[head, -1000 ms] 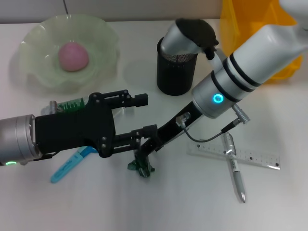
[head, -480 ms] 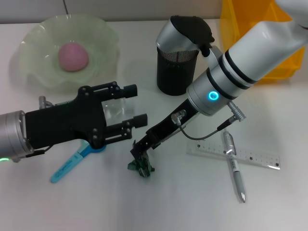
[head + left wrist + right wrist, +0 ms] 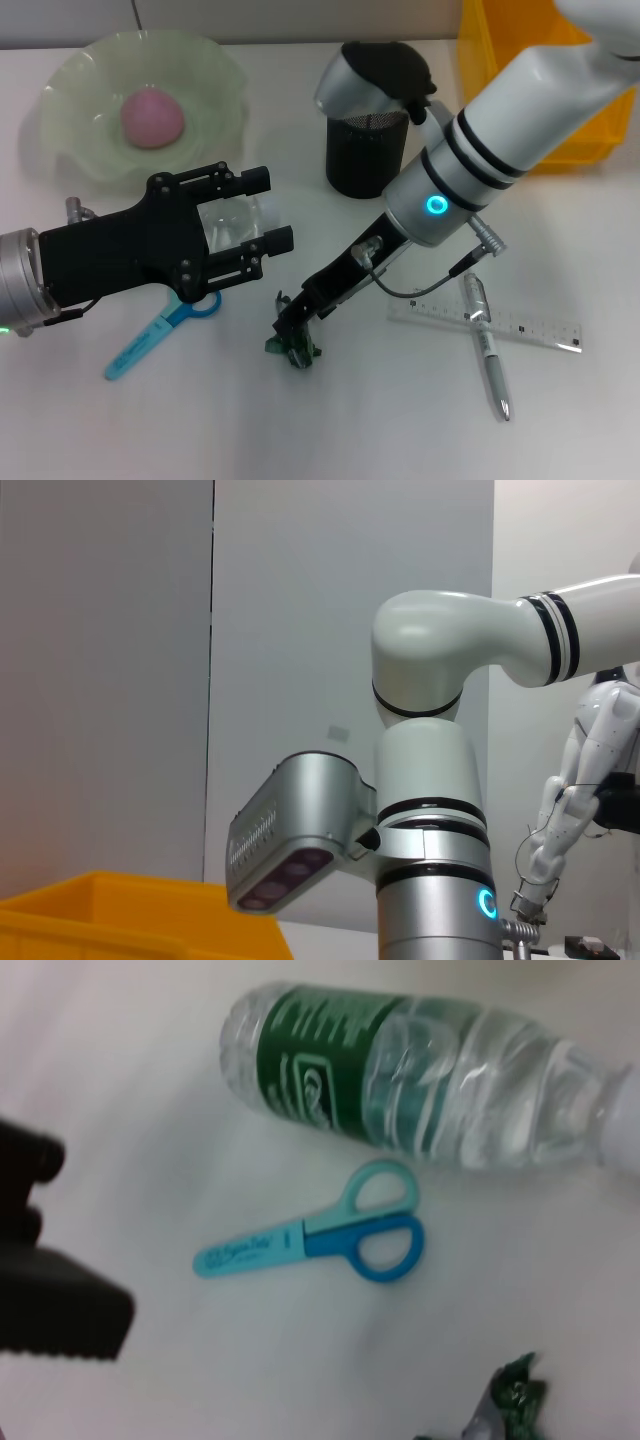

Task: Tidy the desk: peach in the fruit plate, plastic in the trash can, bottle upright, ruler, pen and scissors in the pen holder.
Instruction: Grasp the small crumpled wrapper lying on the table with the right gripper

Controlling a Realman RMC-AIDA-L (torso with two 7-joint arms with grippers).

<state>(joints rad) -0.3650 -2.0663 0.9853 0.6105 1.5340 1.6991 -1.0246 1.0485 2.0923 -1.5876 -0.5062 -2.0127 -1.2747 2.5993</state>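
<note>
The crumpled green plastic wrapper (image 3: 294,347) lies on the white desk (image 3: 330,430), well in front of the black mesh pen holder (image 3: 366,150). The right gripper (image 3: 287,317) reaches down at a slant from the holder's side, its tip just above the wrapper and nearly touching it; whether its fingers are spread or closed I cannot tell. The left gripper (image 3: 262,209), fingers spread, hovers over the clear plastic bottle with a green label (image 3: 400,1085), which lies on its side just beside the blue scissors (image 3: 320,1240). The right arm is clearly nearer the wrapper, so the pickup probably falls to it.
</note>
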